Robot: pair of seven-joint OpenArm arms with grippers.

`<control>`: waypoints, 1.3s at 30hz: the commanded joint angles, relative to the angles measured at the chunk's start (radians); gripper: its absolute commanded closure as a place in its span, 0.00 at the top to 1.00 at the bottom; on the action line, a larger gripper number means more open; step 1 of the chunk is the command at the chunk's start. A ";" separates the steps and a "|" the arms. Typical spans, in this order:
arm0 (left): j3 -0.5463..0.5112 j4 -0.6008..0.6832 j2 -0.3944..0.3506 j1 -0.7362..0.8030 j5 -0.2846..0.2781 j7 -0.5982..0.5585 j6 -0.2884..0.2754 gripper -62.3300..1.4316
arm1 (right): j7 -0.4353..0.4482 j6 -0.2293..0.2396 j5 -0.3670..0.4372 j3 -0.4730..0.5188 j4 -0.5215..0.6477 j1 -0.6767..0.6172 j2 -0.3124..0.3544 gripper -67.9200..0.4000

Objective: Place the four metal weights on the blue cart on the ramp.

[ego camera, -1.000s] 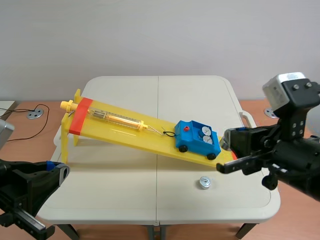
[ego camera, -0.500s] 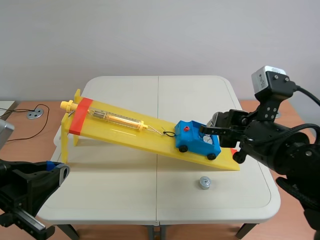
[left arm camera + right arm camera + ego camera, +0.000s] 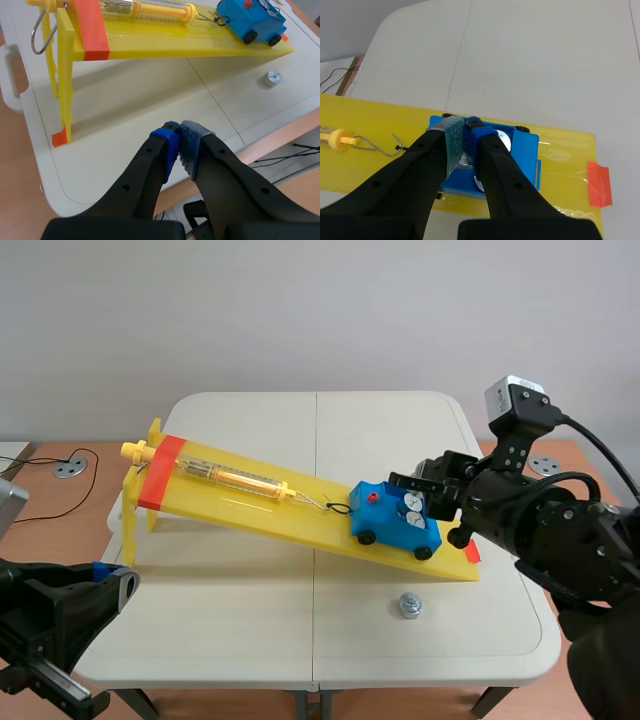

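My right gripper (image 3: 465,125) is closed on nothing. Its fingers are together, and shiny metal in the cart shows beneath the dotted pads. One pad looks grey and the other blue. The gripper hangs directly over the blue cart (image 3: 524,150), with its closed fingers just above the cart's open tray.

The cart sits on its black wheels near the low end of a yellow ramp (image 3: 300,522). The ramp slopes down across the white table (image 3: 250,630) from a raised end on my left to the tabletop on my right. Two seated weights (image 3: 408,519) already lie side by side in the cart's tray, their round silver tops facing up. A red knob (image 3: 373,497) stands on the cart's front.

A wire hook (image 3: 335,508) joins the cart's front to a yellow spring scale (image 3: 235,478) lying along the upper part of the ramp. Any lettering on the scale's tube is too small for me to make out. A red band (image 3: 160,472) crosses the ramp near its high end.

One loose weight (image 3: 408,605) stands on the table, near the ramp's low end and apart from it.

My left gripper (image 3: 179,127) is closed on nothing, its blue pads pressed together. It is low over the near edge of the table, well away from the cart.
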 commanded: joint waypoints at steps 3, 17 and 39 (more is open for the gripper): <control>-0.013 0.062 0.008 -0.006 -0.074 -0.104 -0.021 0.10 | 0.150 0.057 0.064 0.013 0.009 0.137 0.000 0.01; -0.013 0.062 0.008 -0.006 -0.074 -0.103 -0.021 0.10 | 0.150 0.069 0.060 0.013 -0.071 0.215 0.000 0.01; -0.013 0.062 0.008 -0.006 -0.074 -0.104 -0.021 0.10 | 0.213 0.137 0.056 0.037 -0.097 0.238 0.004 0.38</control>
